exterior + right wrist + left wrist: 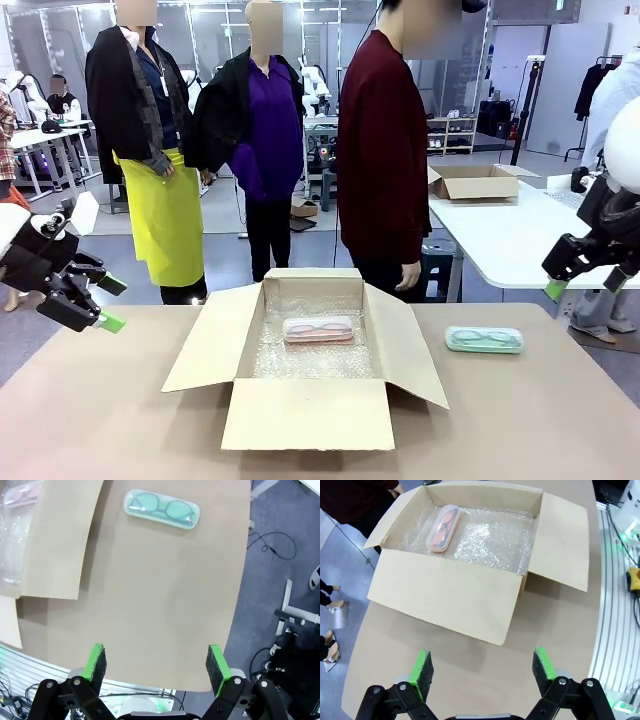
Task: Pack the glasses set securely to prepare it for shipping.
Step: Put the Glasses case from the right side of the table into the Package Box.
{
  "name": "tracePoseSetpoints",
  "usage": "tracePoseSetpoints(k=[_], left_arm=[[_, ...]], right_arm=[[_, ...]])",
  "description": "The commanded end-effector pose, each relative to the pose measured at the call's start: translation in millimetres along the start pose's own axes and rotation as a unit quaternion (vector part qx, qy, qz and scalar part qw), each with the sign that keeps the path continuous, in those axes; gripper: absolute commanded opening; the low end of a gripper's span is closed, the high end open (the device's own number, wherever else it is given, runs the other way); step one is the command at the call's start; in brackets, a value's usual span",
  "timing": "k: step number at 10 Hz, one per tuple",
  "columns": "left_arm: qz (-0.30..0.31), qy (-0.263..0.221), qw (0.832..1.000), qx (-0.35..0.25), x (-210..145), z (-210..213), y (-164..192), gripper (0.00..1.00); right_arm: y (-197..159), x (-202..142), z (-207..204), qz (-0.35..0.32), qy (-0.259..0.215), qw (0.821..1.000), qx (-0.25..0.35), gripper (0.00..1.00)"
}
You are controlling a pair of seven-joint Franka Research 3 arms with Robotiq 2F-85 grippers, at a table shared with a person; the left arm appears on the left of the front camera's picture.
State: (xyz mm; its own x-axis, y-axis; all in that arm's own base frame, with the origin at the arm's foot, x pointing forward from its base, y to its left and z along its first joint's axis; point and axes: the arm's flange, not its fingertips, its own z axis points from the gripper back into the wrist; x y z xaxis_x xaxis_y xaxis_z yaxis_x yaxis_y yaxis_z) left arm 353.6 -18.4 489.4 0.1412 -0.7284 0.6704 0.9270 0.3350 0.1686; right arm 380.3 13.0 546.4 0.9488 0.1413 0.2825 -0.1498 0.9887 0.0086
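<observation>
My left claw (482,664) and right claw (157,661) hang spread, empty. The pink case (318,329) lies near the box's (305,415) far wall, the mint-green case (484,339) unpacked toward the table's (540,420) far-right corner, flaps unclosed.

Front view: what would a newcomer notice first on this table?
The open cardboard box in the middle of the table draws the eye first: it is lined with bubble wrap, and the pink case lies inside near its far wall. The mint-green case lies alone on the table to the box's right. The left gripper and the right gripper hover open, holding nothing.
</observation>
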Motion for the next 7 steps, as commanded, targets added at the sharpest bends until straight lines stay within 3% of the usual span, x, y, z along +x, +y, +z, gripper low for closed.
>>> tracePoseSetpoints(k=[1,3,4,7], left_arm=[[-0.009,-0.015,1.0,-0.007,-1.9,1.1,1.8,1.0],[-0.009,-0.015,1.0,-0.007,-1.9,1.1,1.8,1.0],[-0.009,-0.015,1.0,-0.007,-1.9,1.1,1.8,1.0],[-0.009,-0.015,1.0,-0.007,-1.9,1.1,1.8,1.0]], right_arm=[[2.6,6.0,-8.9,-0.016,-0.006,1.0,-0.006,1.0],[1.9,9.8,-11.4,-0.011,-0.028,1.0,-0.006,1.0],[-0.9,4.4,-7.3,-0.001,0.0,1.0,0.0,1.0],[-0.9,4.4,-7.3,-0.001,0.0,1.0,0.0,1.0]])
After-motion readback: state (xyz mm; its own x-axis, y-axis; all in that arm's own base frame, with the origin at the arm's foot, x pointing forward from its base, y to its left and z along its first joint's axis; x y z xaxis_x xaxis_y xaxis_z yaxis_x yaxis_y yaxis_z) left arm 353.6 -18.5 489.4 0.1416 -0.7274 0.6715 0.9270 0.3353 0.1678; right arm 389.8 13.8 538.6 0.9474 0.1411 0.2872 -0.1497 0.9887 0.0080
